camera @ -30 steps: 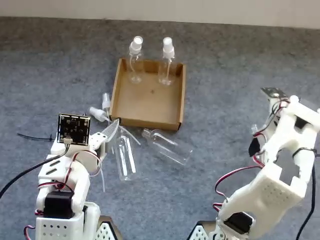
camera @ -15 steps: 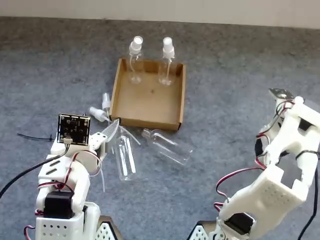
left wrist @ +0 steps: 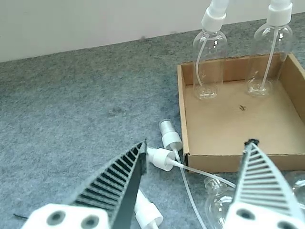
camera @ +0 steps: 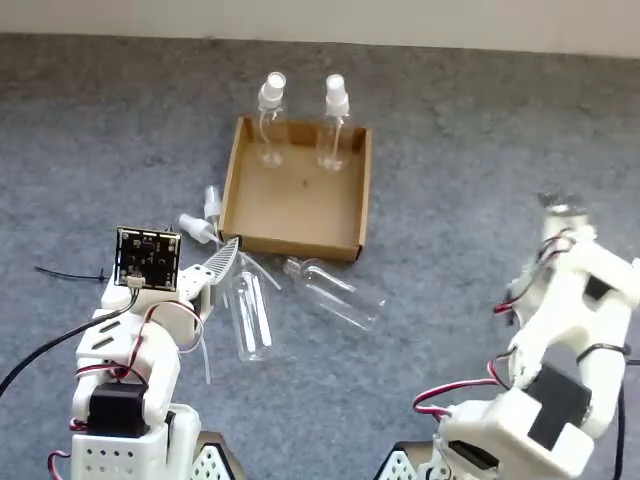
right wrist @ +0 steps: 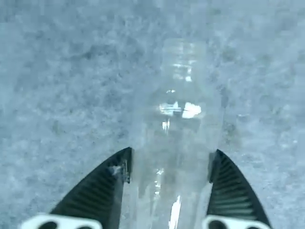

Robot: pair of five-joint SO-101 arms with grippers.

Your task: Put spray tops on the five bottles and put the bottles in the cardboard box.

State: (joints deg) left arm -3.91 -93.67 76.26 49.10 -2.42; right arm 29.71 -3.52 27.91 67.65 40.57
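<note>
Wide apart, the left gripper's (left wrist: 196, 143) jaws hung over the loose spray tops (left wrist: 170, 138) beside the cardboard box (camera: 295, 243). The right gripper's (right wrist: 171, 152) jaws were opening around an uncapped clear bottle (right wrist: 183, 119), out on the carpet well apart from the box. Two capped bottles (camera: 270, 120) stood inside the box, and two bare bottles (camera: 250, 315) lay before it. I reckoned the slick bottle might twist or slip if squeezed off-centre. Its base was cut off, and from above the right arm covered most of it.
</note>
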